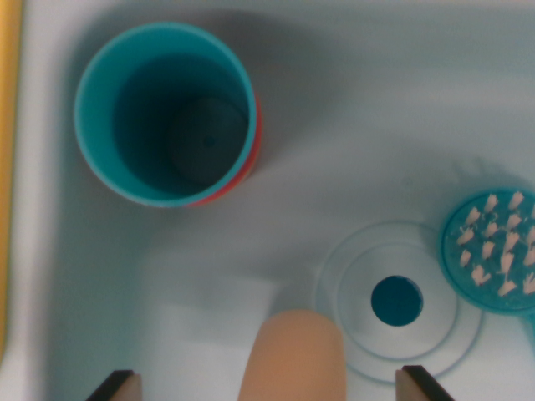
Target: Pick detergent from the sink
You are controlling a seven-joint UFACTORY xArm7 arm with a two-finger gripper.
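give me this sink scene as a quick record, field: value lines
view: wrist camera looking down into the sink
cup: teal cup, upright, open top, upper left of view
drain: round hole, right of centre
brush: teal scrubber head, bristles up, at right edge
peach object: rounded top, between the fingertips at bottom, likely the detergent
gripper: open, fingertips either side of peach object

Soft, even, cool-toned light fills the white sink (pixel 376 109), with no hard glare. A broad dim shadow spreads around the teal cup (pixel 163 113) toward the sink's far left corner. The whole picture is slightly blurred; the nearest edge is softest.
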